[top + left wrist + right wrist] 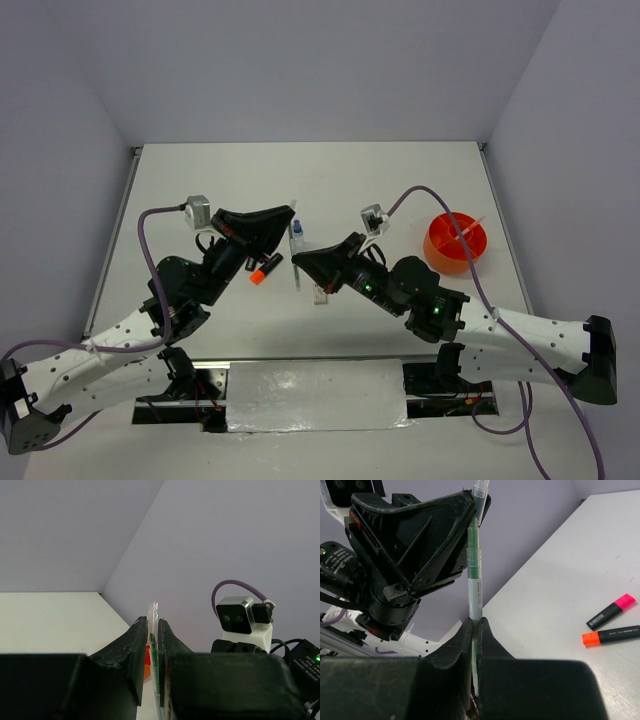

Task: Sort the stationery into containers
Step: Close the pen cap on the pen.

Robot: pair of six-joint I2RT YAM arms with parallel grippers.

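Note:
A thin clear pen with a green core (296,250) is held above the table between both grippers. My left gripper (289,222) is shut on its far end. My right gripper (297,261) is shut on its near end. In the right wrist view the pen (474,575) rises from my right gripper (475,624) to the left gripper (472,502). In the left wrist view it (154,647) sits pinched in my left gripper (153,622). The orange bowl (457,243) stands at the right, with a thin pale stick in it.
Two black highlighters lie on the table, one pink-capped (611,611) and one orange-capped (612,635); the orange-capped one shows under the left arm (262,269). A blue-capped bottle (297,232) stands beside the left gripper. A small pale item (320,293) lies below the right gripper.

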